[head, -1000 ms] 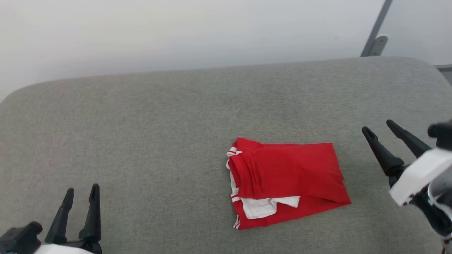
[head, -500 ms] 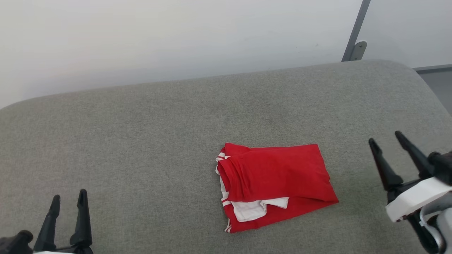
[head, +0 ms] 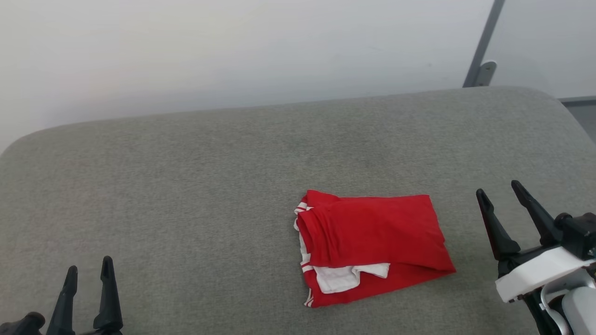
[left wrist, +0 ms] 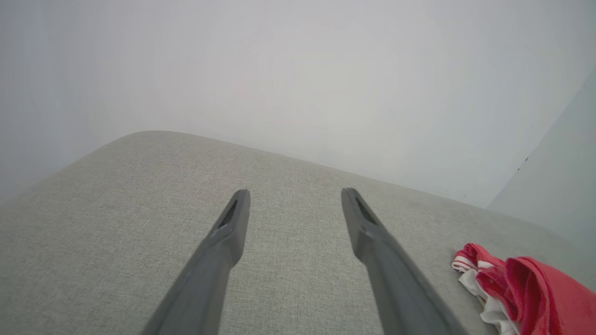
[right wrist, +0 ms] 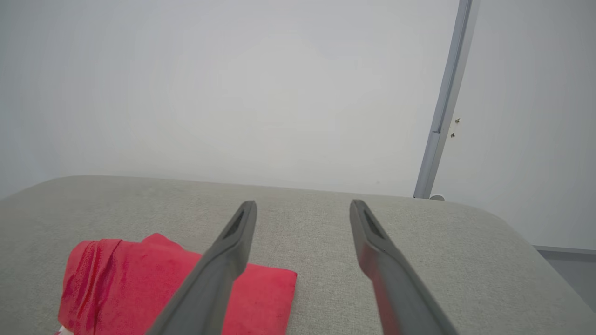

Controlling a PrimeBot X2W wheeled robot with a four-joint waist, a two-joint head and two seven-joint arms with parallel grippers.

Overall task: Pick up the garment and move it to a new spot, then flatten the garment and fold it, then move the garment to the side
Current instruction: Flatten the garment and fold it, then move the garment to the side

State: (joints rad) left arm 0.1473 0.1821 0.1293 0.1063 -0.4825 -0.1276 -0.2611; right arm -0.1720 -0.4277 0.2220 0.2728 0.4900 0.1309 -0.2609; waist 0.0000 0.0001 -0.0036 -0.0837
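The garment (head: 372, 246), a red T-shirt with white sleeve fabric and white stripes, lies folded into a rough rectangle on the grey padded surface (head: 209, 177), right of the middle. It also appears as the garment (left wrist: 531, 293) at the lower right of the left wrist view and the garment (right wrist: 139, 279) at the lower left of the right wrist view. My left gripper (head: 88, 267) stands open at the bottom left, far from it. My right gripper (head: 499, 191) is open just to the garment's right, apart from it. Both hold nothing.
The surface's rounded far edge meets a pale wall (head: 233, 56). A grey metal post (head: 482, 51) with a bracket stands at the back right. Past the right corner the floor (head: 582, 116) drops away.
The head camera has shifted, so the whole scene moved in view. My right gripper has drawn back and lower beside the garment; the left one sits lower in view. The garment lies as before.
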